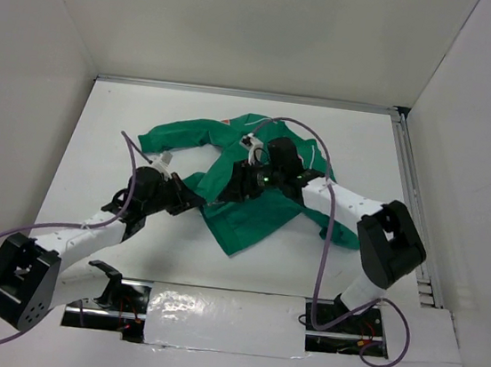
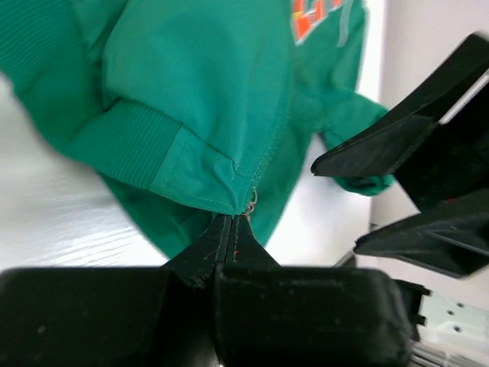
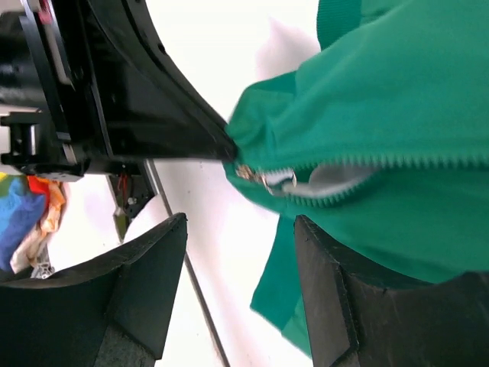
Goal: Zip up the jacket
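The green jacket (image 1: 256,207) lies crumpled on the white table, one sleeve spread to the back left, the other to the right. My left gripper (image 1: 197,201) is shut on the jacket's bottom hem corner beside the zipper's lower end; in the left wrist view its fingertips (image 2: 231,225) pinch that corner (image 2: 221,183), and the orange patch (image 2: 312,15) shows at the top. My right gripper (image 1: 231,191) is open over the same spot. In the right wrist view (image 3: 241,222) its jaws stand wide apart just below the metal zipper slider (image 3: 263,177), not touching it. The pale zipper teeth (image 3: 405,164) are parted.
White walls enclose the table on three sides. A metal rail (image 1: 414,213) runs along the right edge. Purple cables (image 1: 321,148) loop over the arms. A reflective strip (image 1: 212,309) lies between the arm bases. My right gripper's fingers (image 2: 397,138) show in the left wrist view.
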Available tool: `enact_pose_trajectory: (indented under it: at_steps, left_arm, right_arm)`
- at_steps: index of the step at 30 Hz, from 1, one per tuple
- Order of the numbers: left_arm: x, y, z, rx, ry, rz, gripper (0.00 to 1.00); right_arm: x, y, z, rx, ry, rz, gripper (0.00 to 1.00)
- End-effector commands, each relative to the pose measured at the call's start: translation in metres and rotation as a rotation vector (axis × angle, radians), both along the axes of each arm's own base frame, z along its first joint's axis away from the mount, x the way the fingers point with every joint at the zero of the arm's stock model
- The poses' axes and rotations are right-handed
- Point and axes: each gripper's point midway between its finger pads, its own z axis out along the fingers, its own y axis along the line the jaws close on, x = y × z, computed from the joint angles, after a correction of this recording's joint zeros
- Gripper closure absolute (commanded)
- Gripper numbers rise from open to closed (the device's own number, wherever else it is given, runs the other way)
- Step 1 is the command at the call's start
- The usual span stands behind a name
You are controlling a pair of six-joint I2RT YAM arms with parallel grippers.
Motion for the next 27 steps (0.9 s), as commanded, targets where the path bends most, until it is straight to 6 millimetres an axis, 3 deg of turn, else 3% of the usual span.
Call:
enact_pose_trajectory:
  at_steps: [1, 7, 12, 19, 23, 27]
  left_arm:
    - [0.008, 0.005, -0.013, 0.076, 0.012, 0.041, 1.0]
    - [-0.003, 0.012, -0.053, 0.121, 0.156, 0.095, 1.0]
    - [0.001, 0.011, -0.064, 0.155, 0.183, 0.105, 1.0]
    - [-0.003, 0.007, -0.075, 0.172, 0.227, 0.105, 1.0]
    - [0.001, 0.009, -0.073, 0.181, 0.235, 0.128, 1.0]
    - [0.013, 0.004, -0.048, 0.143, 0.155, 0.127, 1.0]
  right_arm:
    - [0.016, 0.021, 0.006, 0.01, -0.049, 0.029, 0.35]
    - [0.031, 0.032, -0.03, -0.145, -0.077, -0.019, 0.35]
    - [0.028, 0.035, -0.063, -0.236, -0.032, -0.008, 0.36]
    - [0.025, 0.031, -0.09, -0.373, -0.05, -0.021, 0.37]
    - [0.022, 0.027, -0.083, -0.358, -0.081, -0.045, 0.38]
    - [0.02, 0.02, -0.067, -0.343, -0.116, -0.079, 0.38]
